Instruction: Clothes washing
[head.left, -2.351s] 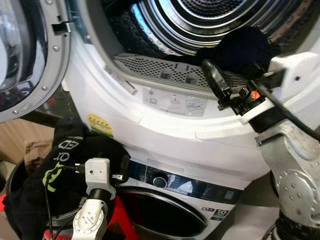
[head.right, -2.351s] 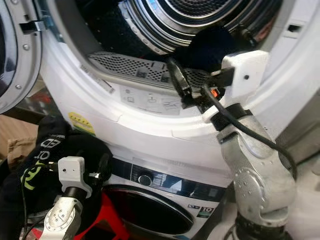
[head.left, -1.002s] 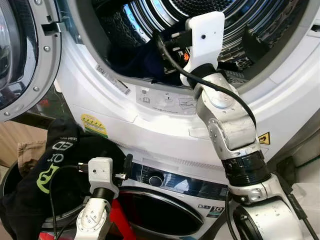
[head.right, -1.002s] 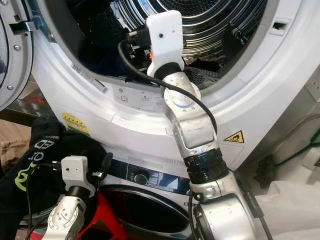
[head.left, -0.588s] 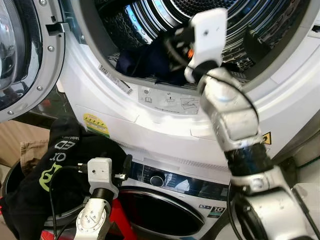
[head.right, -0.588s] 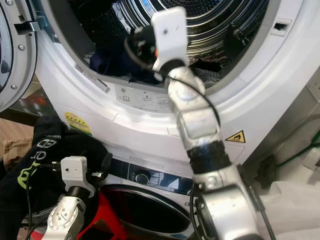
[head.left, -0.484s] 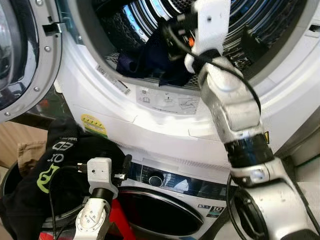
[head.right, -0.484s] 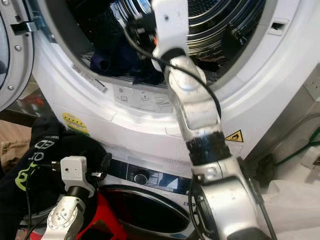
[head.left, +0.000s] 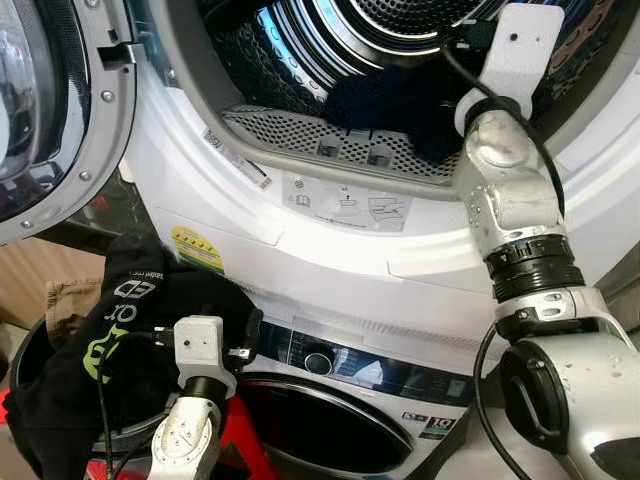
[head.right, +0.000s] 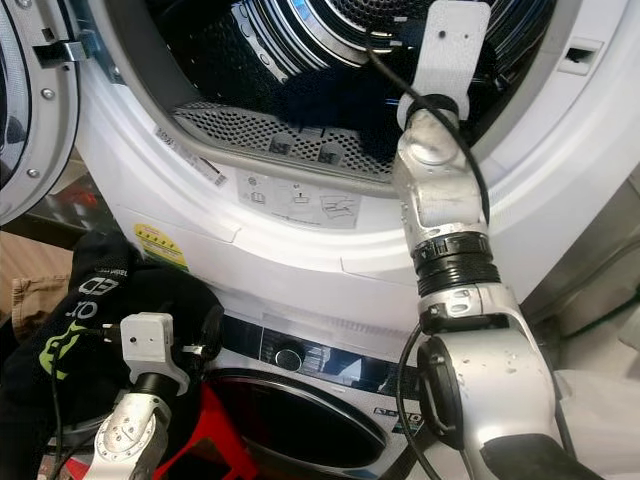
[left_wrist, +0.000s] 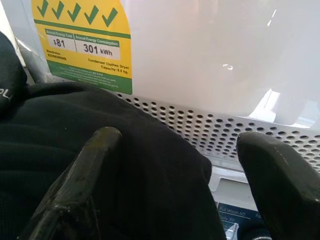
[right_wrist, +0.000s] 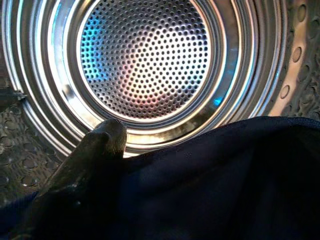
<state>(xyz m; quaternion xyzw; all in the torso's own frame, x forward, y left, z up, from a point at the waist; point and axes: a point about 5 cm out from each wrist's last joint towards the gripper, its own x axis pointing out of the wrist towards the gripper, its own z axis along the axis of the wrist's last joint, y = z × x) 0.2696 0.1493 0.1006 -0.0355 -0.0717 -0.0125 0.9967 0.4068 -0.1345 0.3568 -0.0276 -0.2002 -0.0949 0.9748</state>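
White stacked machines (head.left: 330, 250) fill the view; upper drum (right_wrist: 145, 60) open. Right gripper (right_wrist: 150, 165) reaches inside, a dark blue garment (head.left: 385, 100) draped over it, grip unclear. Left gripper (left_wrist: 175, 165), fingers apart, rests against black clothing (head.left: 130, 330) waiting in the basket (head.left: 25, 350). Loading seems partway.

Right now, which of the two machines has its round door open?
The top machine: its door is swung out to the left and the right gripper is inside its shiny drum. The bottom machine's dark door is shut.

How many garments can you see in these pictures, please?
3: a dark navy garment inside the upper drum by the right tool, a black garment with green lettering low on the left beside the left tool, and a tan-brown one behind it. More may be hidden.
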